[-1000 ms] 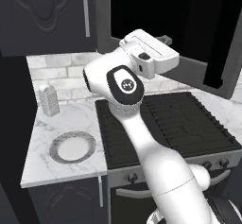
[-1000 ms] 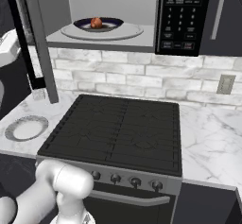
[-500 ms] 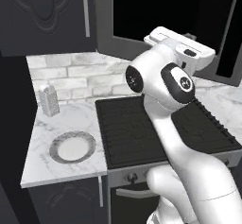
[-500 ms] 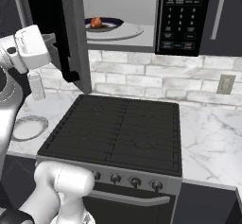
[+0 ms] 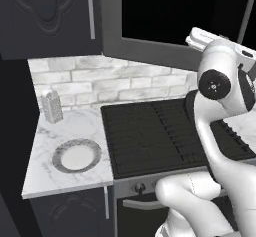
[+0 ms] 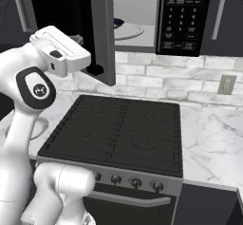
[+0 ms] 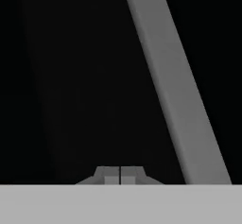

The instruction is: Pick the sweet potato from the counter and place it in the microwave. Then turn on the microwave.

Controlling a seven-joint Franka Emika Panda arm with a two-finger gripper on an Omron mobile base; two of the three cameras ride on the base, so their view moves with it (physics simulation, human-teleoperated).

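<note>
Swinging shut since a second ago, the microwave (image 6: 156, 17) door now covers most of the opening at upper centre of the right base view. Inside, the sweet potato is hidden. Pressed against the dark glass, the gripper (image 7: 120, 176) is closed and empty.

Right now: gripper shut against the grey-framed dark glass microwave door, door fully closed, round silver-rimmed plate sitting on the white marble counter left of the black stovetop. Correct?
One error: the grey-framed dark glass microwave door is not fully closed. The right base view shows it part-way open, with the pale interior and the rim of a plate inside visible past its edge. The rest holds: gripper shut at the door, round silver-rimmed plate on the white marble counter left of the black stovetop.
</note>
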